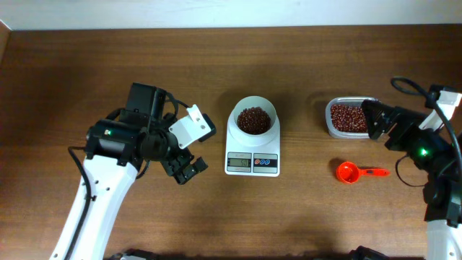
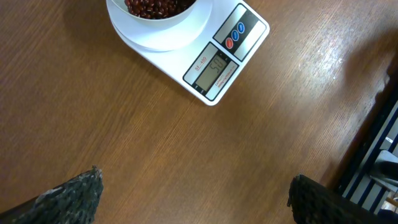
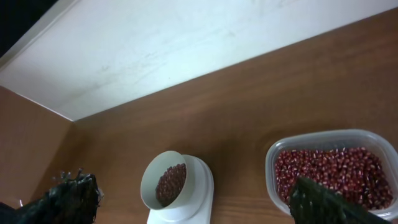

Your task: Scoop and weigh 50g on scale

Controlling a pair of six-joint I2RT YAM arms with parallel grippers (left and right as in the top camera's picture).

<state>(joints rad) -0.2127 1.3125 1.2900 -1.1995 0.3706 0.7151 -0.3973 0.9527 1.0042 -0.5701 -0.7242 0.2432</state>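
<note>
Keeping clear of the scale [image 1: 253, 148] is advised while the beans [image 1: 254, 119] are weighed: left tool [image 2: 196, 198] and right tool [image 3: 196, 200] are held wide open, empty.

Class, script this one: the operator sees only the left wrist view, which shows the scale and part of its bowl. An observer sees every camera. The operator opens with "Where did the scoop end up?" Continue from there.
Observer: The orange scoop lies flat on the table to the right of the scale. Nothing is holding it.
Operator: Is there a bean supply anywhere?
Observer: Yes, a clear tub behind the scoop holds a layer of beans.
Operator: And the other arm?
Observer: The right gripper hangs at the tub's right end, with its jaws wide open and empty.
</note>
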